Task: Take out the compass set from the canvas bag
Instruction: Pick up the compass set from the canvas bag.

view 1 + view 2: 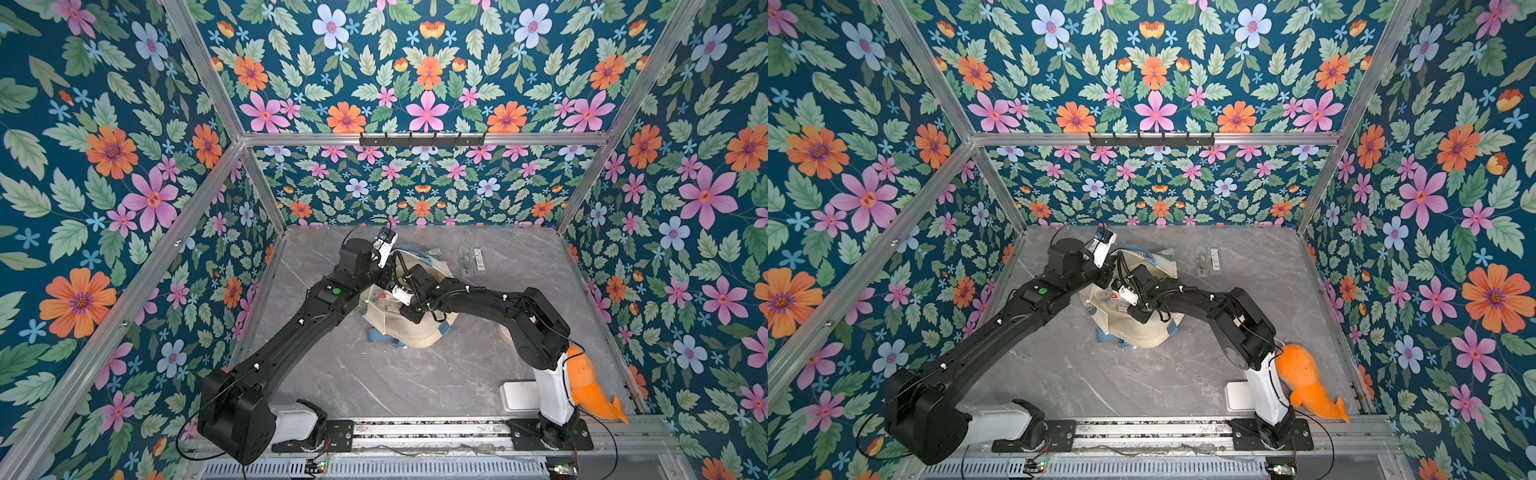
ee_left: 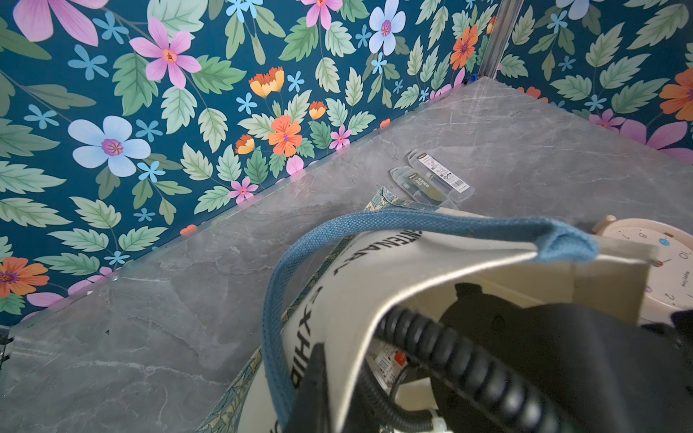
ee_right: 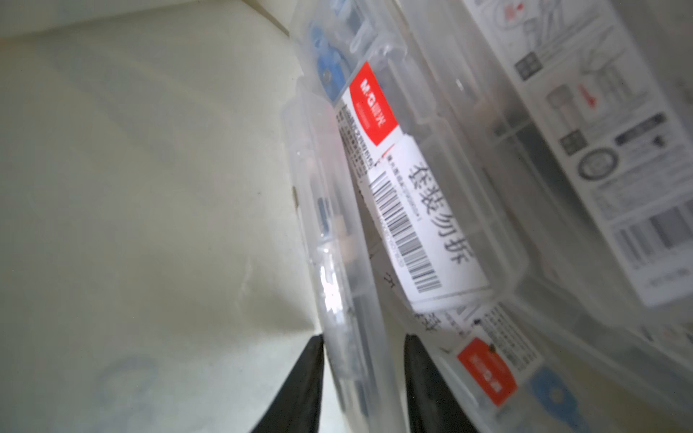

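The cream canvas bag [image 1: 415, 332] [image 1: 1144, 332] lies in the middle of the grey table, with its mouth held up. My left gripper [image 1: 386, 269] [image 2: 337, 393] is shut on the bag's rim beside the blue strap [image 2: 412, 219]; only one black finger [image 2: 315, 390] shows. My right gripper [image 1: 388, 300] [image 3: 363, 337] reaches inside the bag. Its two black fingers stand on either side of a clear plastic compass set [image 3: 333, 240] with a red and white label, closing on its edge. More clear cases [image 3: 600, 150] lie beside it in the bag.
Two clear cases [image 1: 471, 259] [image 2: 431, 180] lie on the table behind the bag. A pale clock [image 2: 660, 262] sits next to the bag on the right. An orange plush whale [image 1: 590, 386] and a white block [image 1: 517, 397] are by the right arm's base.
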